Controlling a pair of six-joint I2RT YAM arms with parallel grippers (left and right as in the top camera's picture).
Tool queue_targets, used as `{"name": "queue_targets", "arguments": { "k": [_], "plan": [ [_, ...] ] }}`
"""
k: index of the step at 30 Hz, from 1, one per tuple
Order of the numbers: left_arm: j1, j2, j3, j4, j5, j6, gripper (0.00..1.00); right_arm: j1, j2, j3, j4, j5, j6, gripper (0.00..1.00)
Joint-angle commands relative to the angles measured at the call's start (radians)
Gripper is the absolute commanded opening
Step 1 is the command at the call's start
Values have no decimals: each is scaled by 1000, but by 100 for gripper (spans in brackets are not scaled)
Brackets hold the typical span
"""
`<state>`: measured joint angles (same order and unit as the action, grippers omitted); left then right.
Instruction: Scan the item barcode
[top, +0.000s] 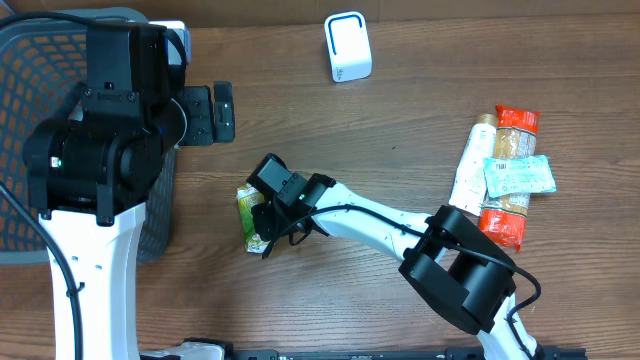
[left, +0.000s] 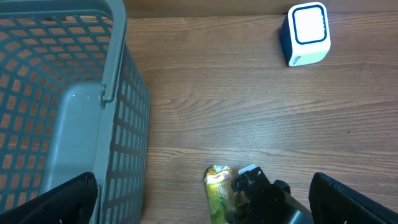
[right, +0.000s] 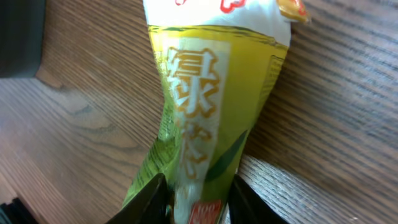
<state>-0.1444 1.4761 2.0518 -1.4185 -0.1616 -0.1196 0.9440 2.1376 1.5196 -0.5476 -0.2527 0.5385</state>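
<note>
The item is a green and yellow snack packet (top: 249, 211) lying on the wooden table left of centre. My right gripper (top: 268, 222) is shut on its lower end. In the right wrist view the dark fingers (right: 149, 198) squeeze the packet (right: 211, 93) from both sides. No barcode shows on the face I see. The white scanner with a blue ring (top: 347, 47) stands at the back of the table. My left gripper (top: 215, 112) hangs open and empty beside the basket. From the left wrist, the packet (left: 217, 186) and the right gripper (left: 264, 198) sit below that view's middle.
A grey mesh basket (top: 30, 60) fills the left side, its wall (left: 127, 118) close to the left gripper. A pile of other packets (top: 505, 175) lies at the right. The scanner (left: 306, 34) is in the top right of the left wrist view.
</note>
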Motion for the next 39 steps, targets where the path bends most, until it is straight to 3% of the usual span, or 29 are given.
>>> {"name": "queue_targets", "arguments": {
  "k": [1,5,10,23,33,36,39],
  "plan": [
    [-7,3,3,1,-3,8,100,3,21,-23,0,17,15,23],
    [-7,3,3,1,-3,8,100,1,20,-20,-1,17,15,4],
    [-7,3,3,1,-3,8,100,-37,-13,-19,-37,17,15,4],
    [-7,3,3,1,-3,8,100,-233,-192,-19,-332,183,-76,4],
    [-7,3,3,1,-3,8,100,-299,-202,-19,-368,195,-134,4],
    [-7,3,3,1,-3,8,100,-280,-202,-16,-360,285,-167,4],
    [-7,3,3,1,-3,8,100,-265,-202,19,-481,530,-167,4]
  ]
}}
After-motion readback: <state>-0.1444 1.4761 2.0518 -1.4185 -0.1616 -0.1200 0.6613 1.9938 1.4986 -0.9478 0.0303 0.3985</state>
